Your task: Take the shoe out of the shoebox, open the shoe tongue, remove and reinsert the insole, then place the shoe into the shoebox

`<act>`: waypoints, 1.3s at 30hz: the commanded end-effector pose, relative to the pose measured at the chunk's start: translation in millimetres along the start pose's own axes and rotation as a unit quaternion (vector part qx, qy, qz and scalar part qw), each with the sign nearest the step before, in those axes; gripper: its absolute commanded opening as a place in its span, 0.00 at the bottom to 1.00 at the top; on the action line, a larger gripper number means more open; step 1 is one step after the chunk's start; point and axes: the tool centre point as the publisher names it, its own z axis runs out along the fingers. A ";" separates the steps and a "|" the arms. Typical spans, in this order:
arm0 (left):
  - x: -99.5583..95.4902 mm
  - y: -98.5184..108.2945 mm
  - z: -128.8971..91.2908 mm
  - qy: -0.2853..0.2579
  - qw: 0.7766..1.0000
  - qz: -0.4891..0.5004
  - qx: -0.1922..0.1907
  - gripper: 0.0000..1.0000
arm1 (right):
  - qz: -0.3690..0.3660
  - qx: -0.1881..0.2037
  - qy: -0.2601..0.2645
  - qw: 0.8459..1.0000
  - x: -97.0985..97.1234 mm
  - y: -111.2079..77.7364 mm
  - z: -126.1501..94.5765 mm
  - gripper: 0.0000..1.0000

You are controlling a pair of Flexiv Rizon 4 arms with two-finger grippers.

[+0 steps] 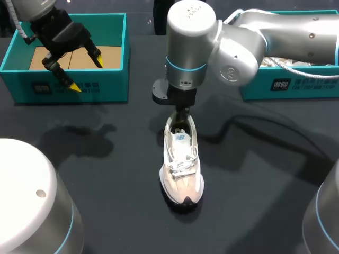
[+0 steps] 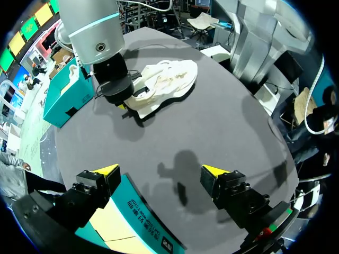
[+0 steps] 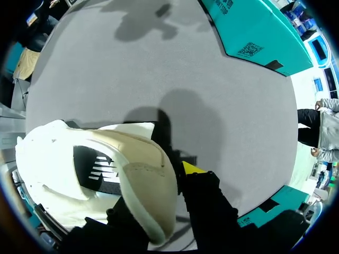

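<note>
Cloth shoe [image 1: 183,169] – matt blk table [image 1: 106,180]

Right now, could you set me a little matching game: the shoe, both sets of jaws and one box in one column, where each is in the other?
1 shoe
2 left jaws
3 right jaws
4 left teal box

a open, above the left teal box
b at the table's back left
c on its sole, mid-table
d at the shoe's heel

Pairs: 1-c, 2-a, 3-d, 4-b

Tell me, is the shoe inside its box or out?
Out. The shoe sits on its sole on the dark table, with the right claw at its heel.
</note>
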 end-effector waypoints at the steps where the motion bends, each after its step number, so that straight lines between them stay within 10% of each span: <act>1: 0.1 0.3 -0.2 0.001 1.000 0.000 -0.001 1.00 | 0.000 0.003 -0.024 1.000 7.1 -19.2 -37.4 0.00; 21: 0.1 0.3 -0.2 0.001 1.000 0.000 -0.001 1.00 | -0.042 0.065 -0.089 0.993 -41.4 -89.3 -130.7 0.00; 39: 0.1 0.3 -0.2 0.001 1.000 0.000 -0.001 1.00 | -0.040 0.068 -0.090 0.993 -45.2 -92.7 -133.3 0.00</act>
